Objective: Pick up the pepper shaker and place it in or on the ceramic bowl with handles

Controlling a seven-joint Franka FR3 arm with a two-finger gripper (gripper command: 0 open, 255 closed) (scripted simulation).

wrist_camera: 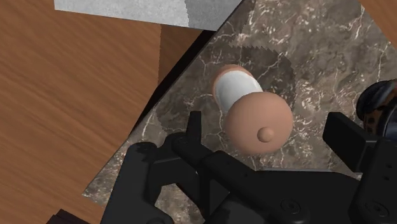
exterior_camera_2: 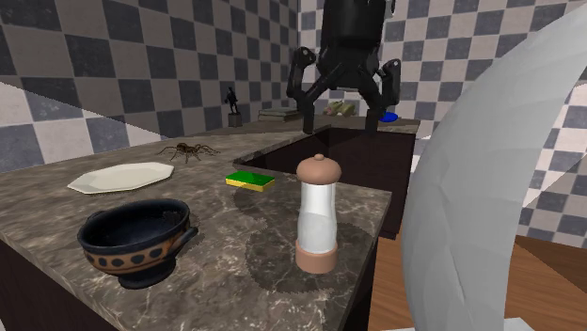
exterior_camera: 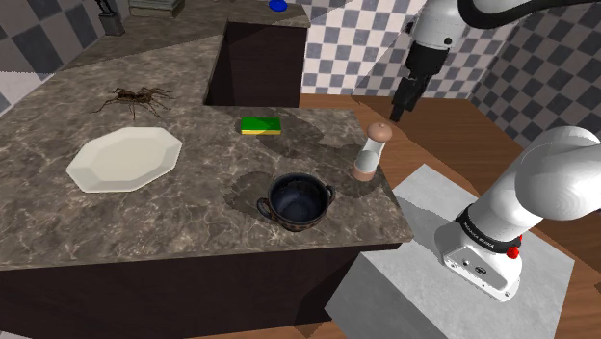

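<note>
Shoulder view, as we list it: pepper shaker (exterior_camera: pixel 371 152), upright on the mottled brown table (exterior_camera: pixel 193 226), close to the edge beside the stand (exterior_camera: pixel 424 279); tan cap and base, pale body. Dark bowl (exterior_camera: pixel 297 200) with two handles: near the shaker, toward the shoulder view's left. Black gripper (exterior_camera: pixel 405 99): above the shaker, fingers spread wide, touching nothing; in the wrist view we see the cap between them. Also on the table: white plate (exterior_camera: pixel 125 160), green sponge (exterior_camera: pixel 260 125), spider (exterior_camera: pixel 135 97).
</note>
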